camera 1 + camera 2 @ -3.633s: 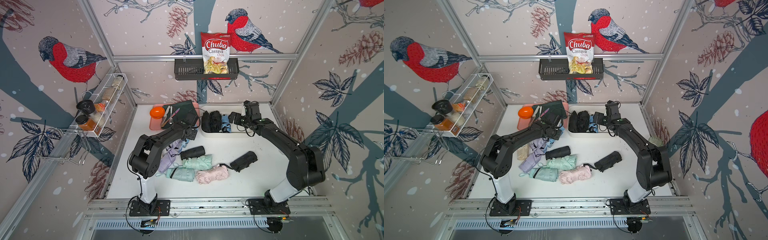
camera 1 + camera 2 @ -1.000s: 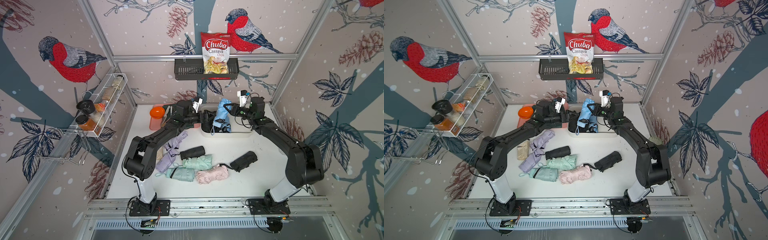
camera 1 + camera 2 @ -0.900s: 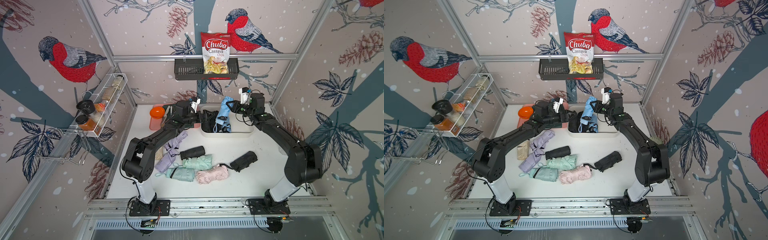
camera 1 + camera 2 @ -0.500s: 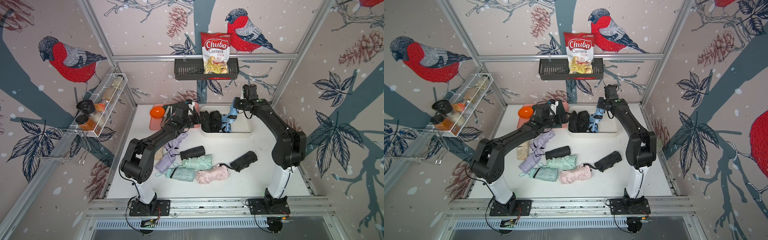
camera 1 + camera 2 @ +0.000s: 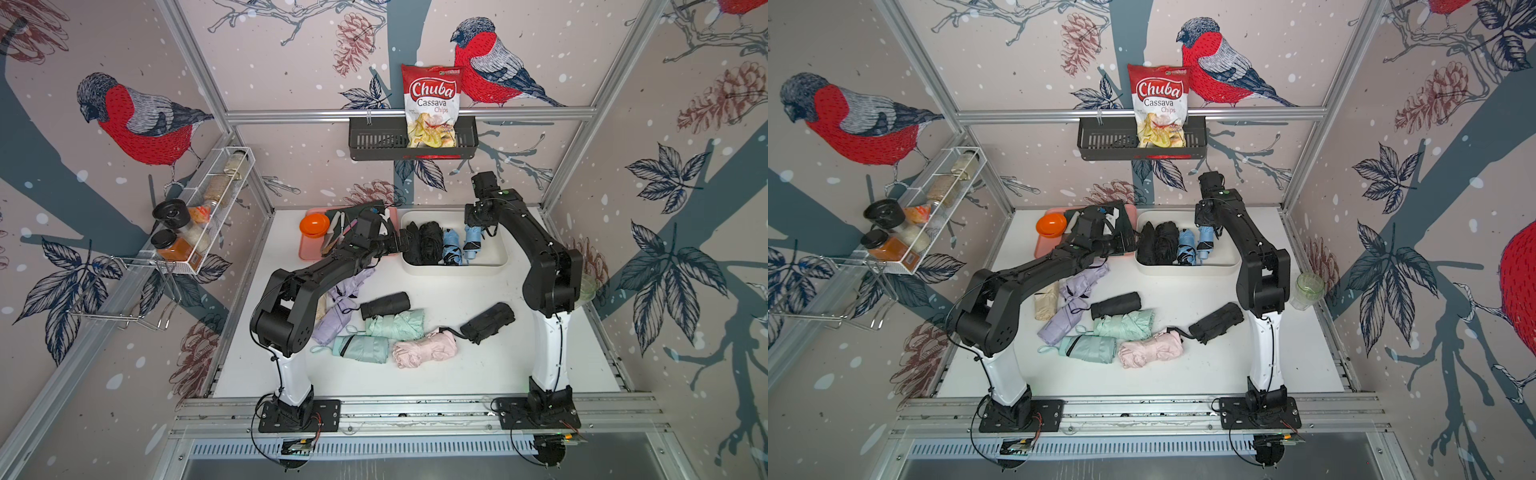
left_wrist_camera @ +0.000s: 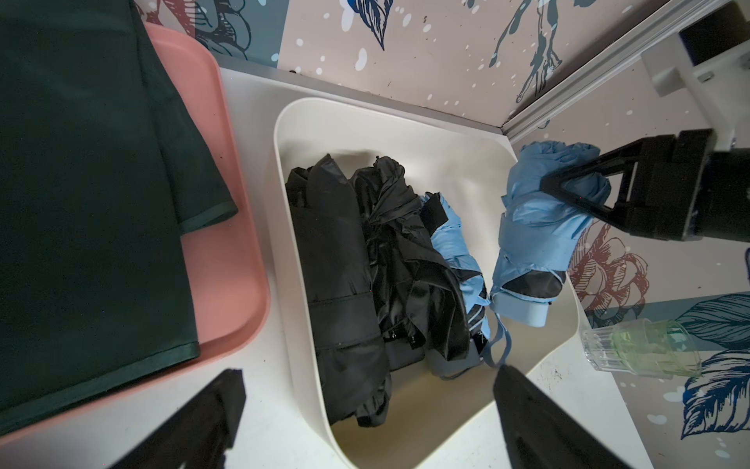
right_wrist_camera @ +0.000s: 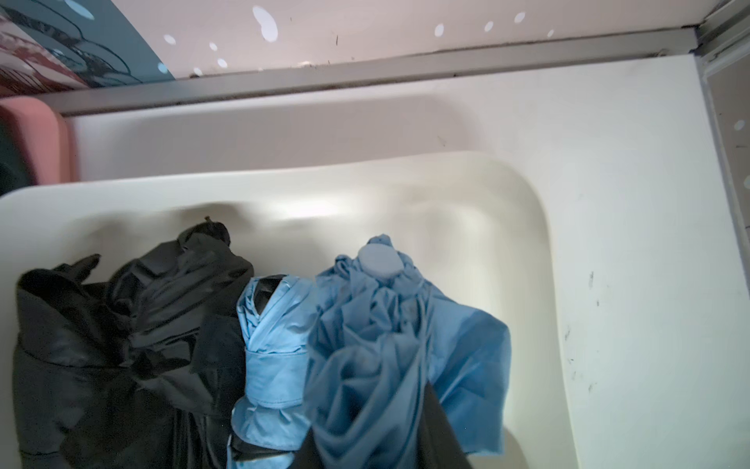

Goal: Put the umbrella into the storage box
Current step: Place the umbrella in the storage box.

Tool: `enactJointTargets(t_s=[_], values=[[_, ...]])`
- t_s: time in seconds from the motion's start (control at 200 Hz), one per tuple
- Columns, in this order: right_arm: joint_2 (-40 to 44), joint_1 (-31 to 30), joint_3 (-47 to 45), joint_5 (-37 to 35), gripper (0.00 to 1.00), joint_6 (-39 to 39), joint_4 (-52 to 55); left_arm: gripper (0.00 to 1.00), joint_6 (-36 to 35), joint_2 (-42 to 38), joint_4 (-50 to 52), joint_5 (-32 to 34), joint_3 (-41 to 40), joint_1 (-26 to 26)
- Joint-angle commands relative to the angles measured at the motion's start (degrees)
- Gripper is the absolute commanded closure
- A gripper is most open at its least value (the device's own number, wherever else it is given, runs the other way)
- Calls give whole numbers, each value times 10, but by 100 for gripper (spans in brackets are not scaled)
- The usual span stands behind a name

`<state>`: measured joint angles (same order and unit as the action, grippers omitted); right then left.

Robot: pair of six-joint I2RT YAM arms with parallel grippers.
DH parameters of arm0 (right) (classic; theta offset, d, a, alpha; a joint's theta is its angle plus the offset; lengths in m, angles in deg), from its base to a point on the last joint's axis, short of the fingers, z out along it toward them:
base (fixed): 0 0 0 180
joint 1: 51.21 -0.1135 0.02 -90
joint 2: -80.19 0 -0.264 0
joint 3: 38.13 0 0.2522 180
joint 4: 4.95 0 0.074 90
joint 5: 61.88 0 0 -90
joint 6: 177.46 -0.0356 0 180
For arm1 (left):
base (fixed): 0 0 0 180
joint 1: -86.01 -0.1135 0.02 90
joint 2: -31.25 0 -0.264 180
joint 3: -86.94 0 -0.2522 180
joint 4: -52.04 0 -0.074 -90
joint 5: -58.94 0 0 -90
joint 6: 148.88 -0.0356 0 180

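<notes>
The blue umbrella (image 6: 535,219) hangs tilted over the free end of the box (image 6: 284,170), handle end lowest, just beside a second blue umbrella (image 6: 454,260) that lies in there against two black umbrellas (image 6: 345,264); the right end effector (image 6: 552,187) is clamped on its loose cloth near the cap end. I judge it light, with a stiff folded core under soft, slick fabric that can bunch or slide in a pinch. The surer hold would therefore be across the middle at the strap band (image 6: 527,243), where the bundle is wound tight. The left end effector (image 6: 369,371) hovers beside the box with its fingers wide apart and nothing between them. Whether the handle touches the box floor I cannot tell; in both top views the right wrist covers the umbrella's upper end, and the right wrist view shows the fingers only as a dark blur at its edge
</notes>
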<state>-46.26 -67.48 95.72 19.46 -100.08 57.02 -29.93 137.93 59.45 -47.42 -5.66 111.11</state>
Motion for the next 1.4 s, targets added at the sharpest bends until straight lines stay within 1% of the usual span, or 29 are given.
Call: enactJointTargets(t_s=[0.0,0.27,0.43,0.595,0.665,0.73,0.83,0.921,1.061,1.211,1.391], values=[[-10,-4,2,7,91,15,6,1,-2,7,-4,-8,7,-1],[-47,-10,4,27,90,11,-5,1,4,32,-12,-34,16,0],[-60,-10,-1,41,84,3,-14,1,10,43,-18,-46,19,0],[-62,-7,-33,71,78,-13,-48,1,15,54,-19,-53,25,1],[-64,-4,-43,84,72,-21,-59,1,14,59,-18,-54,29,3],[-64,-1,-52,92,63,-26,-68,1,12,62,-15,-54,33,5],[-61,2,-63,110,54,-30,-78,1,12,65,-13,-54,36,7],[-51,3,-77,119,43,-33,-87,1,12,66,-13,-54,36,8],[-21,6,-112,125,33,-41,-106,1,12,66,-13,-53,37,9],[25,11,-167,142,31,-52,-139,1,10,68,-12,-53,38,10],[65,13,-225,153,33,-61,-174,1,15,70,-15,-53,38,11]])
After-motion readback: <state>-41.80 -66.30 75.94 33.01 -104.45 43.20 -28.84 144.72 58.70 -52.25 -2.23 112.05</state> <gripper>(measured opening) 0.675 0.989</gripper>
